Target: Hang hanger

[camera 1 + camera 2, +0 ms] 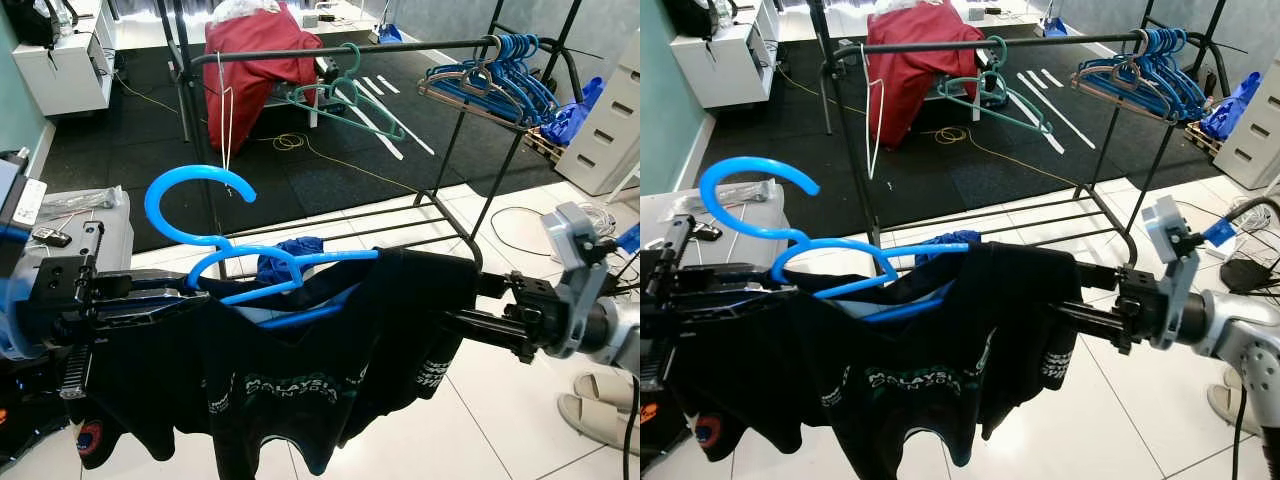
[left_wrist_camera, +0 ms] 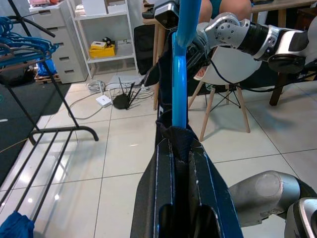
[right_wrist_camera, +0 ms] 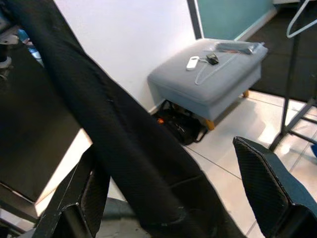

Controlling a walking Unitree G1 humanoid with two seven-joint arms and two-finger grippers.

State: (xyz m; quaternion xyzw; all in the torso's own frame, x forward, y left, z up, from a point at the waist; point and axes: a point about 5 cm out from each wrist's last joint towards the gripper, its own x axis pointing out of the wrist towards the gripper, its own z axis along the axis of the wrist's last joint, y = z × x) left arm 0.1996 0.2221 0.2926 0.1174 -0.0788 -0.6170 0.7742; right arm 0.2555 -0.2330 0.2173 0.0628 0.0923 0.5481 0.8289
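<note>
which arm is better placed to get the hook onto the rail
Left, probably. The left gripper is shut on the blue hanger just below its hook, so lifting it steers the hook toward the rack rail. The right gripper is open around the black shirt.

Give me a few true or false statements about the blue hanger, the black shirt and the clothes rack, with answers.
1. The blue hanger carries a black shirt. True.
2. The blue hanger's hook is already over the rack rail. False: it is in front of the rack, held up off the rail.
3. The left hand is shut on the hanger. True.
4. The rail holds no hangers. False: blue hangers hang at its right end.
</note>
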